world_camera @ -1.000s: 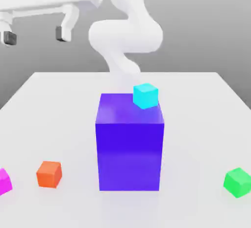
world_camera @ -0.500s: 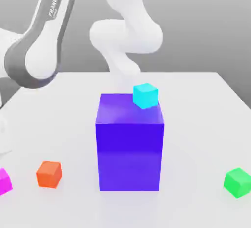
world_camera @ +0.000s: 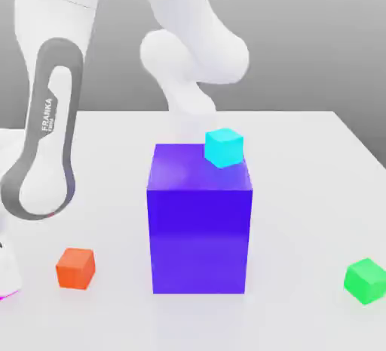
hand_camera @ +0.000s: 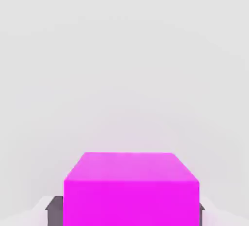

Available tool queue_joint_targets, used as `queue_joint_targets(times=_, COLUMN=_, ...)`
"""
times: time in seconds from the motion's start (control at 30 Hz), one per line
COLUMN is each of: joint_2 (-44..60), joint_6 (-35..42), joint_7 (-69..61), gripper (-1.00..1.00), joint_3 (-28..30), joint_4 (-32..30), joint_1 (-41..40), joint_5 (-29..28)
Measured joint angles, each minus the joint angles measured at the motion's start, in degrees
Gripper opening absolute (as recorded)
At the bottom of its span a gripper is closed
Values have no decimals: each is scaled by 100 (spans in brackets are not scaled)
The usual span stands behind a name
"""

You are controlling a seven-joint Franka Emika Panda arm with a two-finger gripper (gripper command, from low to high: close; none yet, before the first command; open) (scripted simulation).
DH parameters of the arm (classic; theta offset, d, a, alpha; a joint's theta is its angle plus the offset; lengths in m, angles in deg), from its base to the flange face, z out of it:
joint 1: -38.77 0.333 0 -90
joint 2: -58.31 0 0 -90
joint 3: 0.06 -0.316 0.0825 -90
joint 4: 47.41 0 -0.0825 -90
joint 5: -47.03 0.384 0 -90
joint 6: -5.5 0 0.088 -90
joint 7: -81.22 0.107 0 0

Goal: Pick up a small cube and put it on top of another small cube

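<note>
Reads "FRANKA" in wht caps, running lengthwise on dark grey trim of wht arm link; smaller txt beside it, too tiny to read

Tall blue-violet block blocks middle; table open beside.

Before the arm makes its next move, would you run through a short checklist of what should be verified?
1. Magenta cube between the gripper's two fingers: ok.
2. Gripper closed on it: ok, a dark pad against each side.
3. Magenta cube lifted and bearing weight: cannot tell.
4. Cyan cube resting on the blue-violet block: ok.
5. Orange cube standing apart from the block: ok.
6. Magenta cube stacked on another small cube: not ok, not yet done.
</note>
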Motion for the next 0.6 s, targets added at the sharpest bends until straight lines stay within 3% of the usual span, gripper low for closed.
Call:
queue_joint_targets(times=0.1, joint_2=-542, joint_6=386, joint_7=270, gripper=-100, joint_3=213, joint_4=-142, joint_1=284, joint_5=-400)
queue_joint_targets(times=0.6, joint_2=-1411, joint_6=607, joint_7=247, gripper=-100, joint_3=-1750, joint_4=-705, joint_1=2752, joint_5=-1465)
